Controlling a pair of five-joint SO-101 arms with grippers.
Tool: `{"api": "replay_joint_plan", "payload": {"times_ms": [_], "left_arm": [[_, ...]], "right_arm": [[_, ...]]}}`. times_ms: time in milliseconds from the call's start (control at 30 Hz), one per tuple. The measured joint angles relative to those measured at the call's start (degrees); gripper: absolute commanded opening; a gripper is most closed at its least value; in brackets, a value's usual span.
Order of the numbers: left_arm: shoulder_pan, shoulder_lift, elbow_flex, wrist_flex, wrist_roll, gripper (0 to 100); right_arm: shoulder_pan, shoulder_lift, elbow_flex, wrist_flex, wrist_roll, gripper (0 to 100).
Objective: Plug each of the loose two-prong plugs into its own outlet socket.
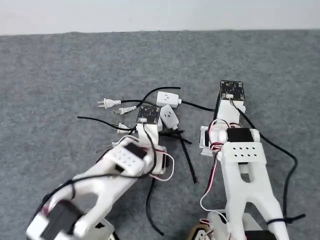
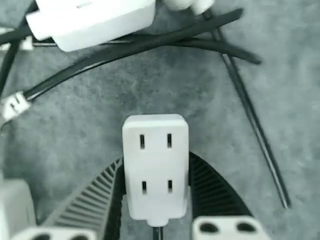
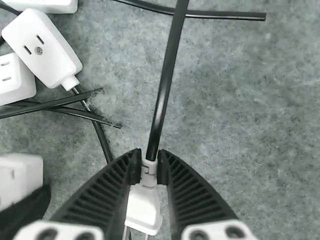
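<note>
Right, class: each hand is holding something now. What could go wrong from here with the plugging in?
The right hand grips its plug with the cord leading away from the wrist, so the prongs probably face backwards; it may need regripping.
The left hand pinches the socket block by its sides only; pushing could tilt it.
Crossed black cords nearby may snag.

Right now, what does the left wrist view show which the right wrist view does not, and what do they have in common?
Left wrist view adds: the left hand closed on a white outlet block, with two pairs of slots facing the camera.
Right wrist view adds: the right hand closed on a white plug, its black cord running away over the grey carpet.
Both: the grey carpet, loose black cables crossing it, and a further white outlet lying on it. I cannot tell whether it is the same one.
</note>
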State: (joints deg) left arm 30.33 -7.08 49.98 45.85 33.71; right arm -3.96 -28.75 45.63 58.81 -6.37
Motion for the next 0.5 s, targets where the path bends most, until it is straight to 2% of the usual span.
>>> {"api": "replay_joint_plan", "payload": {"times_ms": [133,233,433,500], "left_arm": [[-1.93,10.55,-8.35,0.53,0.09,2],[-2.29,14.07,-13.19,3.78,0.09,4],[-2.55,14.42,-13.71,3.87,0.35,29],[-2.81,13.89,-12.92,3.87,0.35,34]], "right_arm": [[0.0,0.0,0.0,0.0,0.0,0.8],[0.0,0.0,0.0,0.0,0.0,0.8],[0.0,0.0,0.0,0.0,0.0,0.8],[0.0,0.0,0.0,0.0,0.0,0.8]]}}
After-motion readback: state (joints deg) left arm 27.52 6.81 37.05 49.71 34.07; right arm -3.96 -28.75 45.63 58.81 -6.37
